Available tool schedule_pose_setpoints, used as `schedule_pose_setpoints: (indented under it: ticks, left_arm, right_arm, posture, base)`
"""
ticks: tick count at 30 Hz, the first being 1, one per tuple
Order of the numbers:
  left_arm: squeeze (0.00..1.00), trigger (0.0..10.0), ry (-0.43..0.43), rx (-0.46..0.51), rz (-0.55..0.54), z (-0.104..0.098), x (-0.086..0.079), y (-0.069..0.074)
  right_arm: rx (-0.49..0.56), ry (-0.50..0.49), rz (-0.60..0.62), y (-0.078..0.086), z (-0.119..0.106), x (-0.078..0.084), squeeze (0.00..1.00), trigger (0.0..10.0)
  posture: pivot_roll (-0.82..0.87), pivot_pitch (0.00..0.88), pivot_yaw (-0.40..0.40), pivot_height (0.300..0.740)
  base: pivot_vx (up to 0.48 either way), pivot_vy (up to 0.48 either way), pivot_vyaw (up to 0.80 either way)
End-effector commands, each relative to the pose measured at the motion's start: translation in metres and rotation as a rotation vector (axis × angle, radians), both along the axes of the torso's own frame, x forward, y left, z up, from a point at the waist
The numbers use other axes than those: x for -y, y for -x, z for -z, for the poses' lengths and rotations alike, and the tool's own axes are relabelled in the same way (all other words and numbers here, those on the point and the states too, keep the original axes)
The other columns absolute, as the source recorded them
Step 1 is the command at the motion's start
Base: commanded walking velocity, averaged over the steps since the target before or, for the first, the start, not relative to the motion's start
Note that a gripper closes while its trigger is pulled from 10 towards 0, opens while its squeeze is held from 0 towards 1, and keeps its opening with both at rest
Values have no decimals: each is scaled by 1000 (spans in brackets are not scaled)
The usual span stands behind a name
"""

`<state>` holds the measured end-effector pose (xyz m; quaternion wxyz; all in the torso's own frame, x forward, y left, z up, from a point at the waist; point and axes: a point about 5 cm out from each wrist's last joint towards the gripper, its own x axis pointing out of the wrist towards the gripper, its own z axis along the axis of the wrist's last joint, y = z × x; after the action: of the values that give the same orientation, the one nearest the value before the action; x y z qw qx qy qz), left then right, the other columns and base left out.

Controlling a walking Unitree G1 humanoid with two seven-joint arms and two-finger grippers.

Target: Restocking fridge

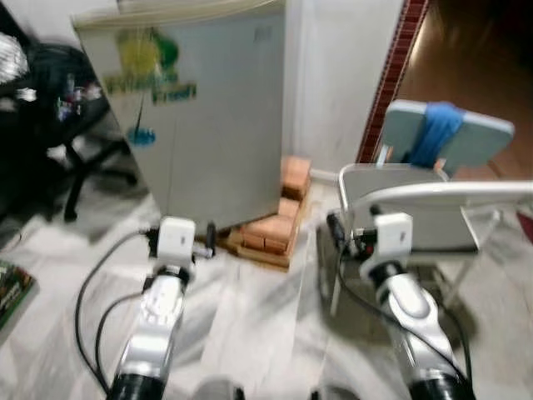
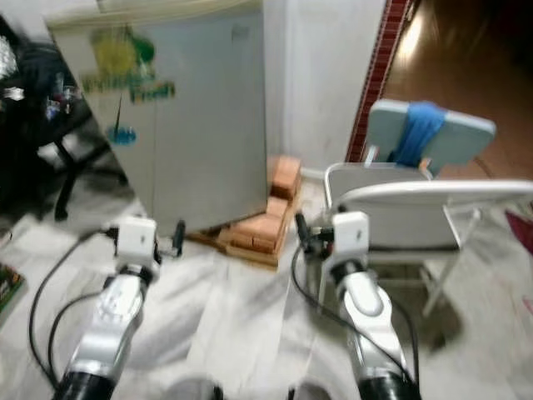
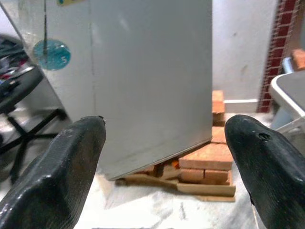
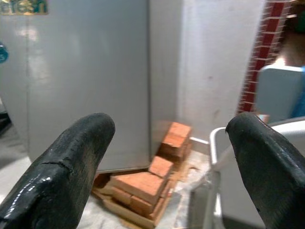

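Fridge [image 1: 208, 117] stands shut on bricks [image 1: 271, 227], contents hidden. Left gripper [image 3: 162, 167] and right gripper [image 4: 167, 167] face it, jaws wide apart, holding nothing.

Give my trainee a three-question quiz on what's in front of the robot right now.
1. True or false: the fridge door is shut.
2. What does the fridge stand on? A) a metal trolley B) bricks on a wooden board C) a rug
3. What hangs over the back of the chair on the robot's right?

Key:
1. True.
2. B.
3. A blue cloth. Both the left gripper and the right gripper have their fingers spread and hold nothing.
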<state>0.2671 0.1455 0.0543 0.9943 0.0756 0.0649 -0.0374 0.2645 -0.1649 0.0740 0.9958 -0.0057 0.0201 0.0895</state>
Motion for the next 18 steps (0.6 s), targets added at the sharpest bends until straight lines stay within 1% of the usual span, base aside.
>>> schedule_pose_setpoints:
  ticks: [1, 8, 10, 18]
  left_arm:
    - [0, 10000, -14, 4, -19, -2, -9, -1]
    - [0, 10000, -8, 1, -18, -2, -8, -1]
    - [0, 10000, -2, -7, -13, 0, -5, 0]
    - [0, 10000, 1, -15, -4, 2, -2, 2]
  right_arm:
    - [10, -13, -18, -1, -3, -8, 0, 10000]
    - [5, -13, -17, 2, 0, -9, 0, 10000]
    - [-2, -11, -17, 3, 1, -7, 0, 10000]
    - [-7, -11, -12, 1, 1, -6, 0, 10000]
  posture:
    - [-2, 21, 51, 740]
    - [-8, 21, 51, 740]
    - [-12, 23, 46, 740]
    - [-12, 15, 40, 740]
  base:
    - [0, 458, -800]
    - [0, 458, -800]
    - [0, 458, -800]
    - [0, 458, -800]
